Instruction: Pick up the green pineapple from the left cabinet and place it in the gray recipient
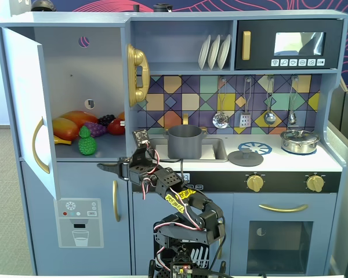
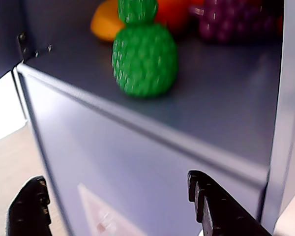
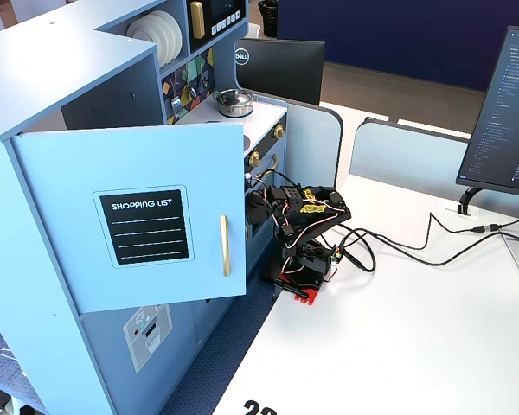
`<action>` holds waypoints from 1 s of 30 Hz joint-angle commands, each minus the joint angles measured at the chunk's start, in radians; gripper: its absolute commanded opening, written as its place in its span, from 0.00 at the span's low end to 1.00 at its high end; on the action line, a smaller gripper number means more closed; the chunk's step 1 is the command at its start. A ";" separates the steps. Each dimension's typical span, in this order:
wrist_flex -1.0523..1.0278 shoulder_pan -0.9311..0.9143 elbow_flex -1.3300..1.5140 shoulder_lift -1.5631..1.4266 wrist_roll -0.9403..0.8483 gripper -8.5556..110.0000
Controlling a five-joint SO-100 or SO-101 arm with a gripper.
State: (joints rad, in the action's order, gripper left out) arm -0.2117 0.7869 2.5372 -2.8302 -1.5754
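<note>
The green pineapple (image 1: 88,142) stands upright at the front of the shelf in the left cabinet (image 1: 66,75), whose door (image 1: 20,98) is swung open to the left. In the wrist view the green pineapple (image 2: 144,59) is above and ahead of me on the shelf (image 2: 211,108). My gripper (image 1: 106,168) is open and empty. It is below the shelf's front edge, in front of the lower fridge door, pointing left. Its two black fingertips (image 2: 214,206) stand wide apart. The gray recipient (image 1: 185,141) sits in the sink, to the right of the cabinet.
Orange, red and yellow toy fruit and purple grapes (image 1: 95,127) lie behind the pineapple. A flat gray lid (image 1: 245,156) and a shiny lidded pot (image 1: 300,141) are on the counter. A gold phone (image 1: 137,74) hangs at the cabinet's right edge. The open door (image 3: 147,225) hides the cabinet's inside from the side.
</note>
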 commanded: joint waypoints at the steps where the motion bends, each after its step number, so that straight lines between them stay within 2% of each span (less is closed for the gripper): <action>1: 0.081 0.014 -0.103 0.069 -0.067 0.35; 17: 0.336 -0.034 -0.262 0.437 -0.017 0.44; 30: 0.387 -0.021 -0.453 0.680 0.002 0.46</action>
State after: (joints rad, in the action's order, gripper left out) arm 0.1319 0.7578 2.1875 -2.1844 -1.5892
